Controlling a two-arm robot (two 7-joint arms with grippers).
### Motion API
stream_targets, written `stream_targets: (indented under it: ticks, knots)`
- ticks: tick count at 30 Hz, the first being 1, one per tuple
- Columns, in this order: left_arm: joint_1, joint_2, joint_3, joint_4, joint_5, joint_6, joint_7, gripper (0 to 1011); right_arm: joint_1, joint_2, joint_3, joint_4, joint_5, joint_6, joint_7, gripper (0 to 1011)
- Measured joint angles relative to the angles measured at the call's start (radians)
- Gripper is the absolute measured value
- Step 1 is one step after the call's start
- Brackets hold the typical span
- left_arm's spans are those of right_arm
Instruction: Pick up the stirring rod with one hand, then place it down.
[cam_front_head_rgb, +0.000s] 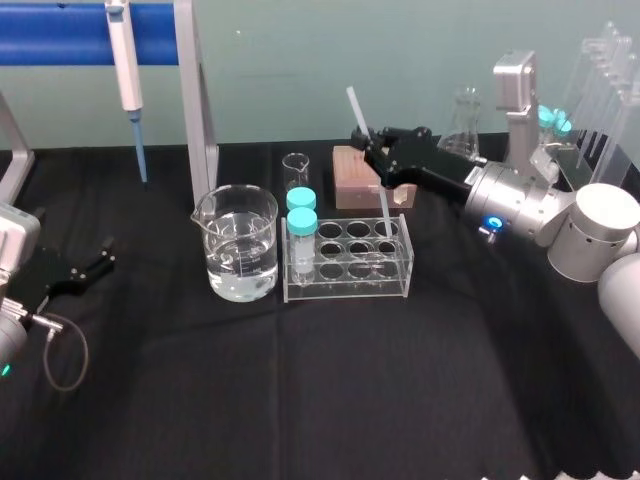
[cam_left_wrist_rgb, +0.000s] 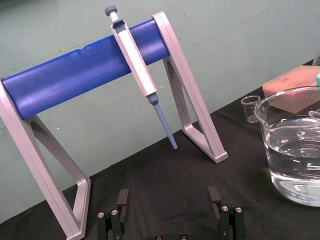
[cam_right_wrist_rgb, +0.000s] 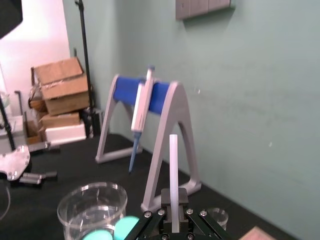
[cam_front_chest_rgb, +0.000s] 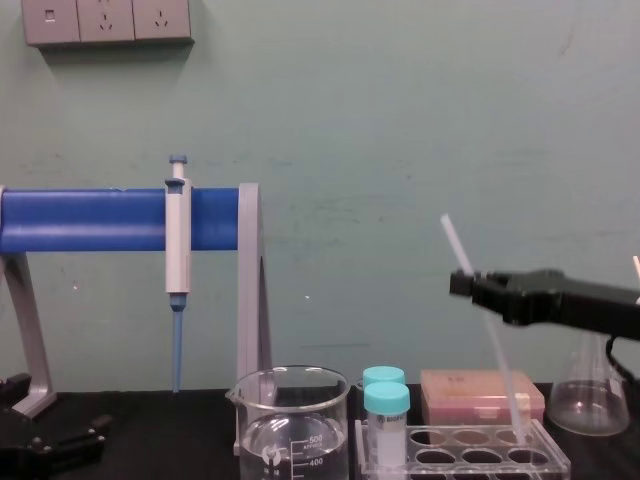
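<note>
Chest view: stirring rod (cam_front_chest_rgb: 498, 370) in hand (cam_front_chest_rgb: 465, 284)

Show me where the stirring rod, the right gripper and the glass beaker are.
stirring rod (cam_front_head_rgb: 357, 108), head view, upper part above the gripper.
right gripper (cam_front_head_rgb: 370, 150), head view, between its fingertips, shut on the rod.
glass beaker (cam_front_head_rgb: 240, 205), head view, bare wall near the rim.

Soft, even indoor light in all four views; the green wall (cam_front_chest_rgb: 400, 120) is evenly bright; the black tablecloth (cam_front_head_rgb: 350, 400) swallows light and shows almost no shadows; small white glints sit on the beaker (cam_front_head_rgb: 240, 215) and the clear rack (cam_front_head_rgb: 347, 285); the stirring rod (cam_front_head_rgb: 355, 108) reads as a pale streak; in the right wrist view's upper left, a far wall (cam_right_wrist_rgb: 45, 35) is washed out.
</note>
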Motion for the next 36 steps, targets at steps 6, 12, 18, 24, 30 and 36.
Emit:
stream_targets:
  ticks: [6, 12, 18, 24, 30, 36]
  knots:
    - [0.0, 0.0, 0.0, 0.0, 0.0, 0.0, 0.0, 1000, -0.085, 0.044, 0.021, -0.186, -0.007, -0.034, -0.087, 72]
    - [0.0, 0.0, 0.0, 0.0, 0.0, 0.0, 0.0, 1000, -0.155, 0.068, 0.035, -0.298, -0.06, -0.11, -0.165, 72]
    - [0.0, 0.0, 0.0, 0.0, 0.0, 0.0, 0.0, 1000, -0.239, 0.085, 0.057, -0.391, -0.127, -0.176, -0.247, 72]
    - [0.0, 0.0, 0.0, 0.0, 0.0, 0.0, 0.0, 1000, -0.321, 0.079, 0.089, -0.435, -0.171, -0.242, -0.315, 72]
    - [0.0, 0.0, 0.0, 0.0, 0.0, 0.0, 0.0, 1000, -0.387, 0.06, 0.125, -0.461, -0.191, -0.283, -0.374, 72]
    - [0.0, 0.0, 0.0, 0.0, 0.0, 0.0, 0.0, 1000, -0.432, 0.036, 0.154, -0.469, -0.204, -0.309, -0.413, 72]
